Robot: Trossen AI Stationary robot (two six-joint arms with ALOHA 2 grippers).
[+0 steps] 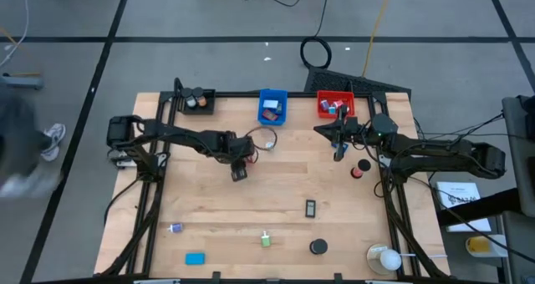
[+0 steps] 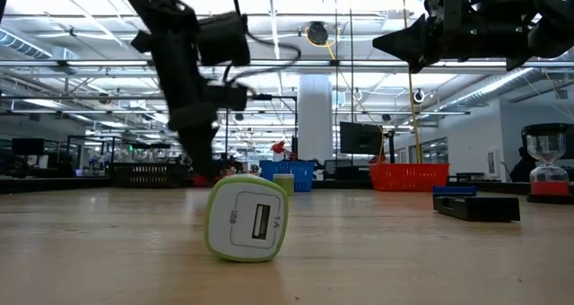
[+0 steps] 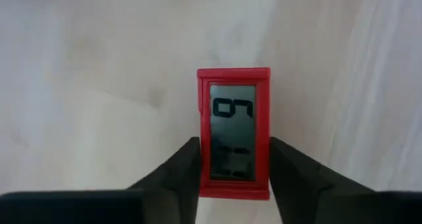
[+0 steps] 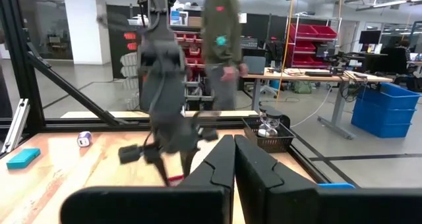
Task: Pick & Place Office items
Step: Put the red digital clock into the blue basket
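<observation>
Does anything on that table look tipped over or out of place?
Yes: the green-and-white USB charger near the table's front edge sits tilted on a corner. Other small items lie scattered flat on the table, none visibly spilled or broken.

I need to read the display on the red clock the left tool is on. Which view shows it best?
The left wrist view: the red clock is mid-frame, display up, between the left tool fingers. The high view hides it under that tool; low and right wrist views show only a red sliver.

Wooden table [image 1: 276, 184]: blue bin [image 1: 272, 105], red bin [image 1: 334, 105], scattered office items [image 1: 266, 240].
</observation>
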